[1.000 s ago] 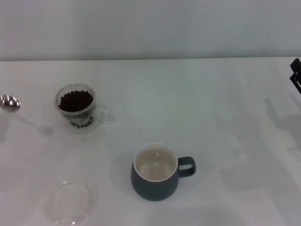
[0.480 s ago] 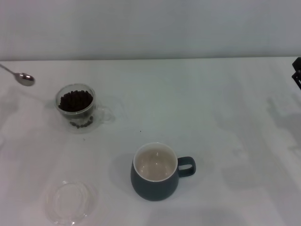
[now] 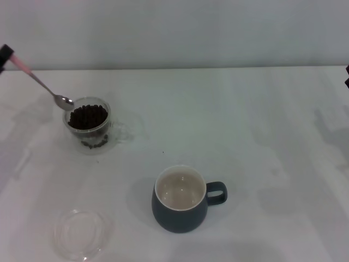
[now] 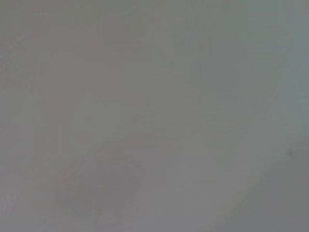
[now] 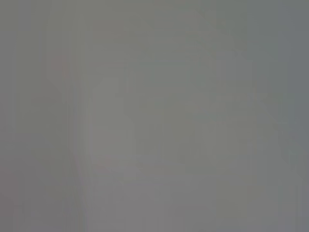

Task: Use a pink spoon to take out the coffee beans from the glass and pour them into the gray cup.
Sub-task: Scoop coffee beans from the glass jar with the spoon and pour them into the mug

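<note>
At the far left edge of the head view, my left gripper [image 3: 5, 55] is shut on the pale-pink handle of the pink spoon [image 3: 42, 83]. The spoon slants down to the right, its silver bowl hanging empty just over the far-left rim of the glass [image 3: 90, 131]. That small clear glass holds a heap of dark coffee beans [image 3: 87, 116]. The gray cup [image 3: 180, 214] stands in the front middle with its cream inside empty and its handle to the right. Only a dark sliver of my right gripper [image 3: 347, 82] shows at the far right edge. Both wrist views show only blank grey.
A flat clear glass dish [image 3: 82, 234] lies near the front left corner. The white table [image 3: 245, 142] ends at a pale wall behind.
The spoon came in from the left edge, then swung right and down until its bowl reached the glass rim. The right gripper slid further out past the right edge.
</note>
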Controlling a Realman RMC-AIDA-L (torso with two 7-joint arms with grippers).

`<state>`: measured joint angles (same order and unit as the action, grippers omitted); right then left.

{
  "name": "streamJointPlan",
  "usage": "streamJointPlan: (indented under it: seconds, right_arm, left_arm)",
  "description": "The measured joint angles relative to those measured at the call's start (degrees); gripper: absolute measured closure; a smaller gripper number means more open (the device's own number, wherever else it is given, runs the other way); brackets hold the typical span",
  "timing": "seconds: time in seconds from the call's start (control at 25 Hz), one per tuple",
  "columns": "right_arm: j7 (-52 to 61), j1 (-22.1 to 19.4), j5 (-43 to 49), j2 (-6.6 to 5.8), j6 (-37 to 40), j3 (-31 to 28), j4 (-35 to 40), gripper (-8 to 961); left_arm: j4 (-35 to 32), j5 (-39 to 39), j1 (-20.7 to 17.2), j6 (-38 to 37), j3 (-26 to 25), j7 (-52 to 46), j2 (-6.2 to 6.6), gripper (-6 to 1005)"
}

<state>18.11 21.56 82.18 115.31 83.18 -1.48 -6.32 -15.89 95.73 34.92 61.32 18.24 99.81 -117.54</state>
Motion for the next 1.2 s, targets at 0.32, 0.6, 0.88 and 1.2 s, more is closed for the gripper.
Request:
streamJointPlan:
  seconds: [0.32, 0.6, 0.88, 1.2]
  right_arm:
    - [0.0, 1.3, 0.0, 0.00, -1.3, 0.0, 0.3, 136]
    - [0.0, 1.3, 0.0, 0.00, -1.7, 0.0, 0.2, 136]
    - [0.0, 1.1, 0.0, 0.00, -1.8, 0.0, -0.2, 136]
    - [0.0, 1.2, 0.0, 0.00, -1.8, -0.1, -0.2, 136]
  left_arm:
    - [0.6, -0.1, 1.1, -1.7, 1.7, 2.4, -0.72, 863]
    - [3.3, -0.1, 1.7, -3.9, 1.7, 0.9, -0.94, 863]
    - [4.4, -0.1, 1.7, -4.8, 1.7, 0.6, -1.20, 864]
    - [5.8, 1.0, 0.7, -5.4, 1.3, -7.3, -1.20, 864]
